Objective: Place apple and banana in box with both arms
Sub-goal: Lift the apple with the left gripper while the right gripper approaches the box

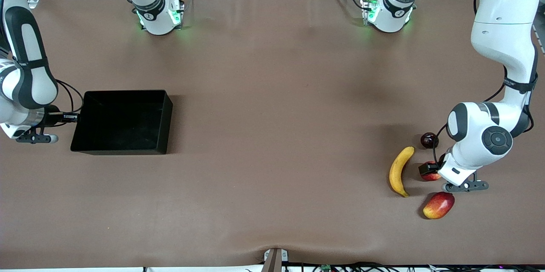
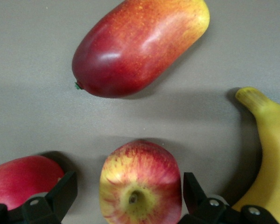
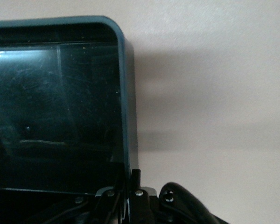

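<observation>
Currently, the box (image 1: 123,122) sits on the table (image 1: 272,106) at the right arm's end. The right gripper (image 3: 129,196) is clenched on the box's wall. At the left arm's end, the banana (image 1: 400,171) lies beside the apple (image 1: 431,173). The left gripper (image 2: 130,198) stands released, one finger (image 2: 60,196) on each side of the apple, not touching. A mango (image 1: 439,205) lies nearer the camera; a dark fruit (image 1: 429,139) lies farther.

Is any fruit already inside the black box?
No, the box holds nothing; the banana and the apple lie on the table at the left arm's end.
</observation>
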### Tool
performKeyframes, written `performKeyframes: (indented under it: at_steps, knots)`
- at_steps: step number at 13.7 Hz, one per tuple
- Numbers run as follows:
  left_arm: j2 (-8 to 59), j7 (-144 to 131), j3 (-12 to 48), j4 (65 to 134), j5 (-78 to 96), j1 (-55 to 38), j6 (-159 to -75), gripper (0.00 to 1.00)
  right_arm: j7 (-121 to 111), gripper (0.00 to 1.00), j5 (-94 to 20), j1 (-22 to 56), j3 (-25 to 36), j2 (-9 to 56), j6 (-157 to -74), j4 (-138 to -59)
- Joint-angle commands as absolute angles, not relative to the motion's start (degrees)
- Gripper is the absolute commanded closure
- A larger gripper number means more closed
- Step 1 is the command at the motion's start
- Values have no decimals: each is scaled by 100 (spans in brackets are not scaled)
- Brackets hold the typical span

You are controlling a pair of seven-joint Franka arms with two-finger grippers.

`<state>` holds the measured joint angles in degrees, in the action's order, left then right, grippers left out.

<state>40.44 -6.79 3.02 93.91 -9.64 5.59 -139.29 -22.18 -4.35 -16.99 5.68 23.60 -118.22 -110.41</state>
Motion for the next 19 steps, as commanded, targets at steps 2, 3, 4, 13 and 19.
performKeyframes:
  at_steps: [2,3,4,13,19]
  knots:
    - [4008,-730,308,9492,-1028,519,-14010,71,-2356,100,-1053,-1741,492,2259,-10490,-10479]
    - [3999,-669,308,9492,-1028,510,-14001,97,-2373,100,-1098,-1705,475,2259,-10146,-10250]
    - [3982,-633,316,9492,-1028,510,-13975,100,-2373,100,-1099,-1618,475,2259,-9890,-9987]
    - [2226,-720,702,9624,-1037,536,-11833,100,-1621,100,-2283,-441,475,2241,-9220,-9545]
    - [1117,-1763,1527,10449,-976,554,-11619,100,-65,100,-2786,1044,475,2259,-9675,-9527]
